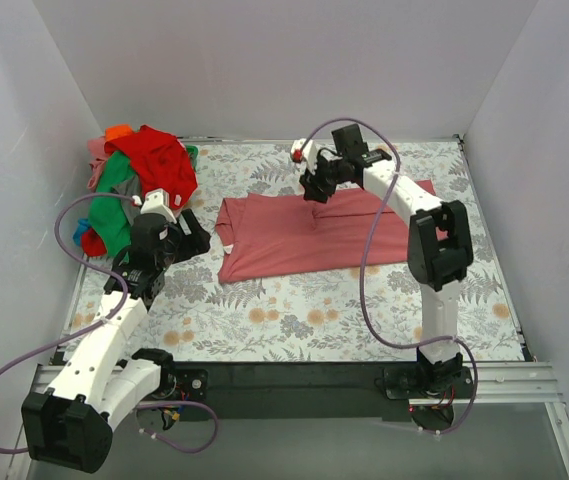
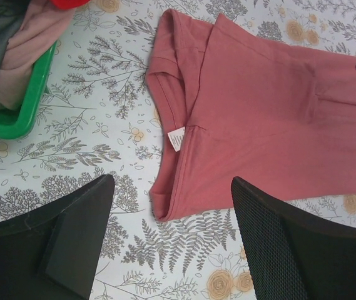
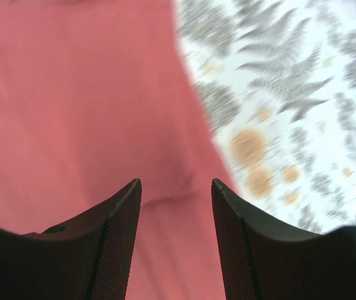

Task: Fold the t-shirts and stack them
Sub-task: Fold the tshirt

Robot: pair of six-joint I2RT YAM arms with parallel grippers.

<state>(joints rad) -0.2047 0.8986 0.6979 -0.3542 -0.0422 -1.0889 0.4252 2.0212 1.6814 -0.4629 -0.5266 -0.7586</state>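
A dusty salmon-pink t-shirt (image 1: 309,235) lies partly folded in the middle of the floral table cover. Its white neck tag (image 2: 176,139) shows in the left wrist view, where the shirt (image 2: 259,125) fills the upper right. A heap of red, green, orange and pink t-shirts (image 1: 144,175) sits at the back left. My left gripper (image 1: 196,240) is open and empty, hovering just left of the shirt's near left corner (image 2: 159,212). My right gripper (image 1: 314,188) is open, low over the shirt's far edge (image 3: 165,156), holding nothing.
A green basket edge (image 2: 21,106) holds pink and grey cloth at the left of the left wrist view. White walls enclose the table on three sides. The floral cover (image 1: 294,310) lies bare in front of the shirt.
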